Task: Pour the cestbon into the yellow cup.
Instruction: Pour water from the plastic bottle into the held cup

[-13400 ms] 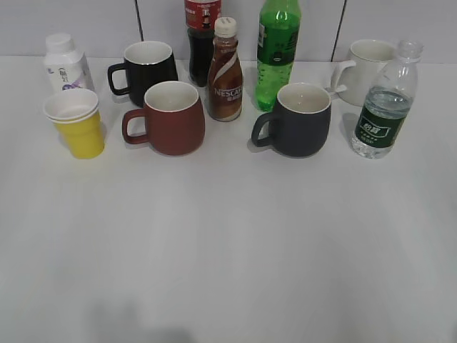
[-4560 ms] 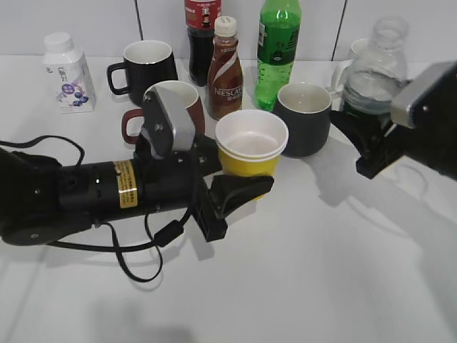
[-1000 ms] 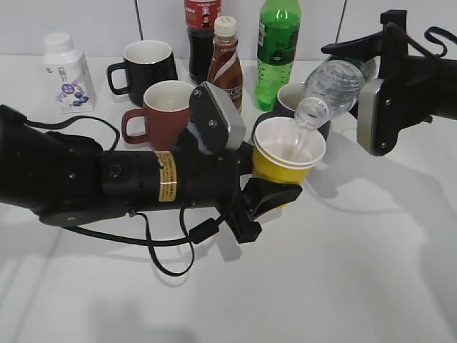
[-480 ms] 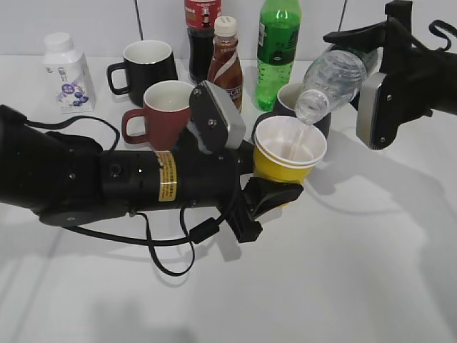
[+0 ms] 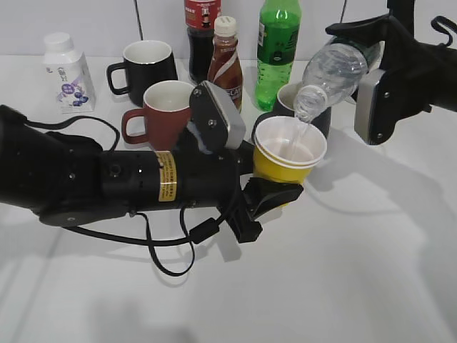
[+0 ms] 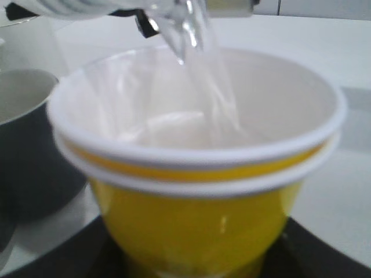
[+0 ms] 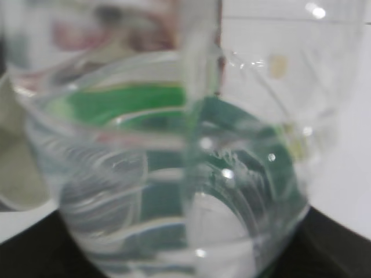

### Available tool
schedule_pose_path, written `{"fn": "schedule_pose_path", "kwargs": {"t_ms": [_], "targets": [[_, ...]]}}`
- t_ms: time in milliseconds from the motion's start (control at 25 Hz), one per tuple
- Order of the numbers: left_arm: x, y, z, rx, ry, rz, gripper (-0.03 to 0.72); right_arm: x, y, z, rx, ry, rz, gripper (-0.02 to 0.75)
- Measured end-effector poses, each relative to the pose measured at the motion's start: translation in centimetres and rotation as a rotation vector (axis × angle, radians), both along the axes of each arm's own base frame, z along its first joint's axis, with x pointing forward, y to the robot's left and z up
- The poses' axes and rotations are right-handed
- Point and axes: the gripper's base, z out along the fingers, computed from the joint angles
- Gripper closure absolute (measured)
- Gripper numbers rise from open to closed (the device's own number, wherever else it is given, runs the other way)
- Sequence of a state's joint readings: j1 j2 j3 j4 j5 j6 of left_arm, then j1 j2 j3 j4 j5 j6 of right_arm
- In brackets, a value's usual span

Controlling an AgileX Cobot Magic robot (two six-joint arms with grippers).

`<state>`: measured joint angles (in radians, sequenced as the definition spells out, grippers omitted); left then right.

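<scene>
Yellow cup (image 5: 288, 151) in left tool (image 5: 263, 200)

The near half of the table (image 5: 343, 286) lies open on the right side, and the near-left corner too — room for an arm to pass. Along the far edge a crowded row blocks the way: white bottle (image 5: 66, 73), black mug (image 5: 146, 70), red mug (image 5: 166, 114), cola bottle (image 5: 203, 28), Nescafe bottle (image 5: 225, 61), green soda bottle (image 5: 277, 46) and dark mug (image 5: 296, 107) — standing close together.
</scene>
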<state>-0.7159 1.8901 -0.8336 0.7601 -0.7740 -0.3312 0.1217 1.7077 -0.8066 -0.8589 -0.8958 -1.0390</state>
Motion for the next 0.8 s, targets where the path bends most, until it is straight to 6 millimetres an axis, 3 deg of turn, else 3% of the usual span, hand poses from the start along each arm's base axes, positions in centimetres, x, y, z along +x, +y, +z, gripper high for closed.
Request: {"fn": "schedule_pose_path", "kwargs": {"t_ms": [200, 800], "targets": [[0.0, 0.0, 0.0, 0.0, 0.0, 0.0, 0.288, -0.15, 0.81, 0.1, 0.006, -0.01, 0.01, 0.26], [-0.01, 0.0, 0.0, 0.0, 0.0, -0.001, 0.288, 0.12, 0.56, 0.22, 0.035, -0.001, -0.036, 0.26]]}}
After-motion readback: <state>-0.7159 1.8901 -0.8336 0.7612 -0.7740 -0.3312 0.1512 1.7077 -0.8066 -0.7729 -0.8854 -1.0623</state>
